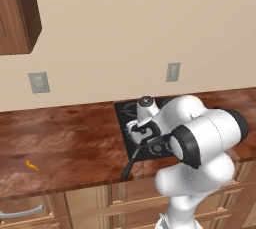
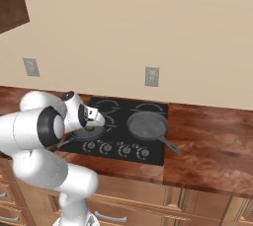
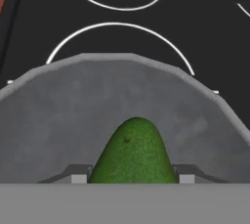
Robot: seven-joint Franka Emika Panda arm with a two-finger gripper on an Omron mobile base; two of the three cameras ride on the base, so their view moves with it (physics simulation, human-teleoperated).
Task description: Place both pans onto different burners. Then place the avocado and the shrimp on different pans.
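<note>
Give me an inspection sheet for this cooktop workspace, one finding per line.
Surface: brown wood counter with a black cooktop.
Job's things: left pan on a burner, avocado in it; right pan on another burner, bare; shrimp on the counter, far left.
Clutter: nothing seen.
Hand: hand low over the left pan, fingers either side of the avocado.
Cables: nothing seen.
Surroundings: wall outlets, cabinets.

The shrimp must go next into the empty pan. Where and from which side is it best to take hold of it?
Grip the shrimp across its thin middle, coming straight down from above. It is a small curved sliver lying flat on the counter, so no side approach gets under it, and its narrow width fits between the jaws. Which way it curves is too small to tell.
</note>
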